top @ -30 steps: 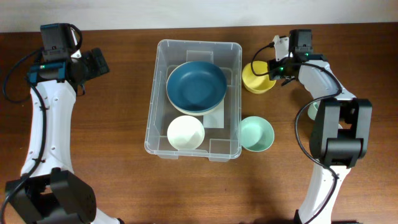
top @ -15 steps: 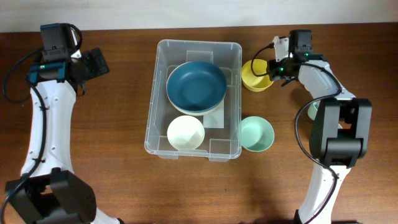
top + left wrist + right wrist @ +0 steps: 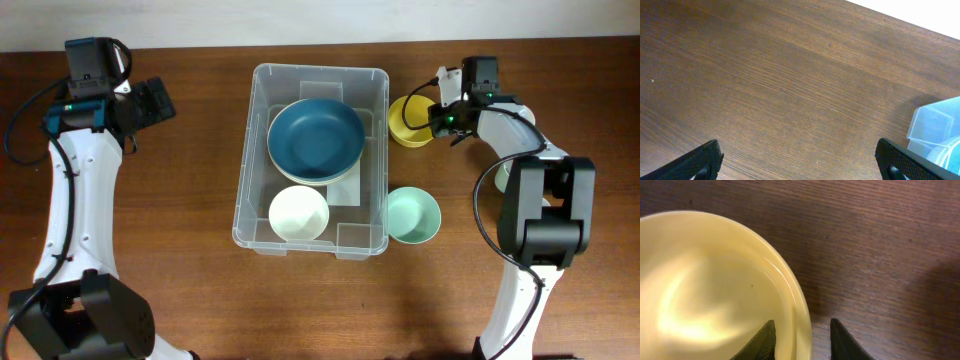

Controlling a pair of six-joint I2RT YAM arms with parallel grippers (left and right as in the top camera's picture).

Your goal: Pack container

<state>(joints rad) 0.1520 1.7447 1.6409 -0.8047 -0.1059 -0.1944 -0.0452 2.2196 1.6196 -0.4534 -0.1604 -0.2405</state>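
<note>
The clear plastic container [image 3: 244,160] stands mid-table and holds a large blue bowl [image 3: 315,138] over a paler dish, and a white bowl [image 3: 298,212]. Its corner shows in the left wrist view [image 3: 935,125]. A yellow bowl [image 3: 408,122] sits just right of the container's far end. My right gripper [image 3: 437,118] is at that bowl's right rim. In the right wrist view the fingers [image 3: 802,340] straddle the yellow bowl's [image 3: 705,290] rim, one inside and one outside, with small gaps. My left gripper [image 3: 160,100] is open and empty over bare wood [image 3: 800,160], far left.
A mint-green bowl [image 3: 413,215] sits on the table against the container's right wall near the front. A pale object [image 3: 503,175] is partly hidden behind my right arm. The white wall runs along the table's far edge.
My right gripper has shifted slightly left and down onto the yellow bowl's rim, and the bowl has nudged a little left. The left arm has not moved.
</note>
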